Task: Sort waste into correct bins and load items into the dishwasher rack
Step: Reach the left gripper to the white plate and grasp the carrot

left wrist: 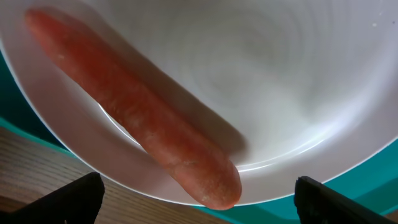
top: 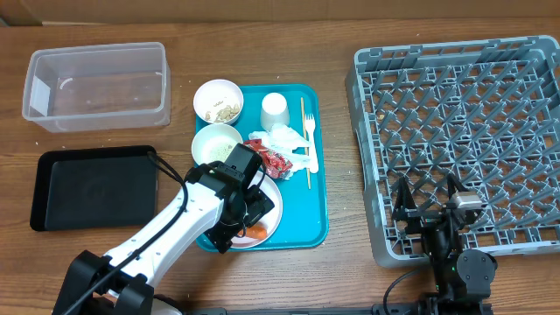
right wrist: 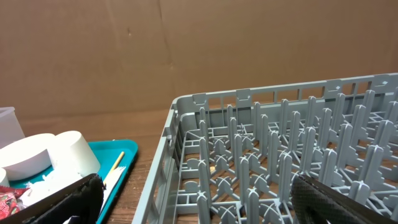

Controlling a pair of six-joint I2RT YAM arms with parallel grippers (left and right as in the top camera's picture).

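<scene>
An orange carrot (left wrist: 137,112) lies slantwise on the large white plate (left wrist: 292,81), its blunt end at the rim. My left gripper (left wrist: 200,205) hangs open just above that end, one finger on each side, touching nothing. From overhead the left arm covers most of the plate (top: 273,208) and only a bit of the carrot (top: 256,233) shows. Rice-like scraps (top: 224,111) sit in one small bowl (top: 217,101). A second bowl (top: 214,140), a cup (top: 275,110), crumpled napkins (top: 289,138) and a red wrapper (top: 273,158) share the teal tray (top: 317,188). My right gripper (top: 429,206) stands open over the near-left corner of the grey rack (top: 464,131).
The clear tub (top: 96,83) stands at the far left with the black tray (top: 92,185) in front of it. A white plastic fork (top: 310,149) and a wooden stick (top: 303,118) lie along the teal tray's right side. The rack (right wrist: 261,149) fills the lower right of the right wrist view.
</scene>
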